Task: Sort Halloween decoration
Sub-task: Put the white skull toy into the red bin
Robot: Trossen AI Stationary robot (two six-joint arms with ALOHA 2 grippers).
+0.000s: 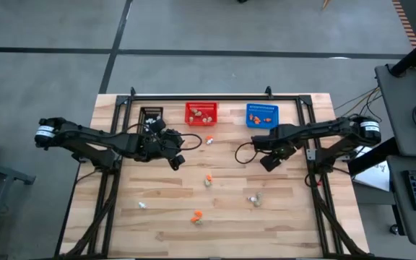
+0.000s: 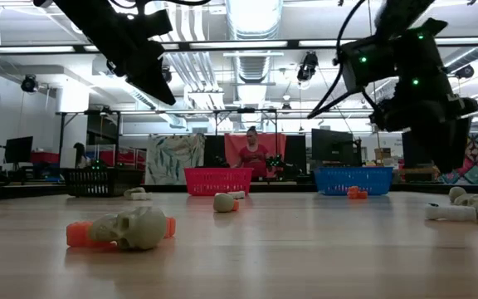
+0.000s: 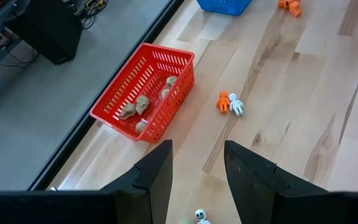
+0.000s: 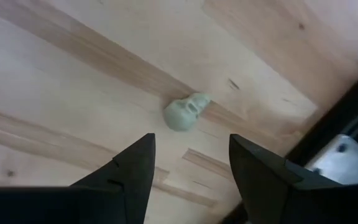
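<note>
The Halloween decoration is a scatter of tiny trinkets — bright orange figures, white skeletons and a beige-grey skull with a rounded dome and dark eye sockets. Most lie loose on the middle of the pale wooden table and toward its near edge; several skulls already sit in the red basket at the far edge, orange pieces in the blue basket beside it. The right pincer hangs toward the table's right side, fingers partly open and empty, the skull lying free beyond its fingertips. The left pincer hovers near the black basket, fingers parted, gripping nothing. All three baskets are plastic mesh.
</note>
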